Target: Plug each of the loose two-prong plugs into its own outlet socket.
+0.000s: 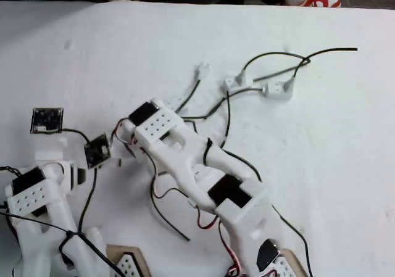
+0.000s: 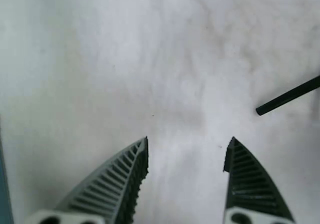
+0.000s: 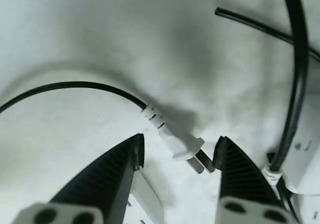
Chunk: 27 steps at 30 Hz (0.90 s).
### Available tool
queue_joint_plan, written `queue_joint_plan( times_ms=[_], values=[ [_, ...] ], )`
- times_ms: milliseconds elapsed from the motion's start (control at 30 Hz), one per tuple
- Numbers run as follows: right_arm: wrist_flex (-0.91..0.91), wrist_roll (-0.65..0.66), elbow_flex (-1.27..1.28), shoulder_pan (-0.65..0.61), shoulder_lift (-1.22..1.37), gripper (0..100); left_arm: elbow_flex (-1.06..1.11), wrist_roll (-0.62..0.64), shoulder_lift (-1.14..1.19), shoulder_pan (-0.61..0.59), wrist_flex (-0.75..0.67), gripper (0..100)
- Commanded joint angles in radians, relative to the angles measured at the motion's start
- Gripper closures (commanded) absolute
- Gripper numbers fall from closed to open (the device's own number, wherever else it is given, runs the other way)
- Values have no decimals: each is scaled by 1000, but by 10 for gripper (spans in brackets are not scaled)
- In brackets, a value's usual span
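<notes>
On a white table [image 1: 345, 166], the left arm [image 1: 31, 197] sits at the near left corner, while the right arm [image 1: 197, 160] stretches from the near edge toward the middle of the surface. The left gripper [image 2: 189, 139] hovers over bare tabletop with its jaws spread wide and nothing between them; the cut end of a black cable [image 2: 287, 97] lies just beyond one fingertip. The right gripper [image 3: 181, 138] has its jaws spread to either side of a white two-prong plug [image 3: 175, 143], which lies flat on the table on its black cord [image 3: 75, 86], prongs angled toward one finger; whether they touch it cannot be told. Farther out, two white outlet sockets [image 1: 237, 81] [image 1: 278, 89] rest side by side among looping black cords.
</notes>
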Motion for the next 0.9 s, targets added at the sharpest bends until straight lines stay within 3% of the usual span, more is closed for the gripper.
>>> queue_joint_plan(
  times_ms=[0, 200, 433, 767, 867],
  values=[
    [15, -6, -34, 1, 10, 768, -8, 9, -22, -8, -17, 748],
    [22, -6, -32, 16, 73, 782, -6, 9, -22, -8, -17, 748],
    [71, 0, -35, 41, 85, 983, -6, 9, -22, -8, -17, 748],
    [196, -2, -135, 122, 76, 980, -6, 9, -22, -7, -17, 748],
    [219, 0, -147, 113, 81, 916, -6, 9, -22, -5, -17, 748]
  ],
)
